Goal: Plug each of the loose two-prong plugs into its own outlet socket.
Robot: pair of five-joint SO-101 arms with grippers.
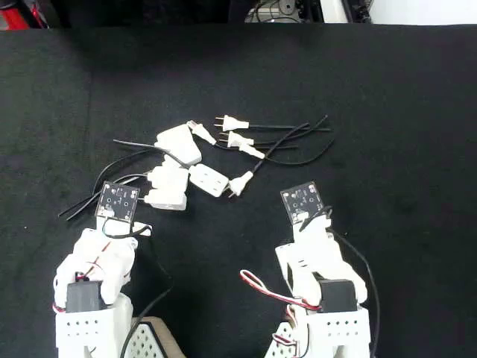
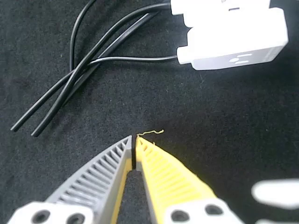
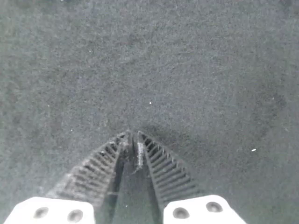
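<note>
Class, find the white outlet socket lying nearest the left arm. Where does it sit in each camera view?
High view: the white outlet socket lies right beside the wrist of the left arm.
Left wrist view: the socket lies ahead of the shut left gripper, a black cord leaving its end.
Right wrist view: the right gripper points at black cloth.
Shared landmark: that black cloth under everything.

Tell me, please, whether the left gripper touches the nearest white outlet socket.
Apart: left wrist view shows black cloth between left gripper and white outlet socket.
</note>
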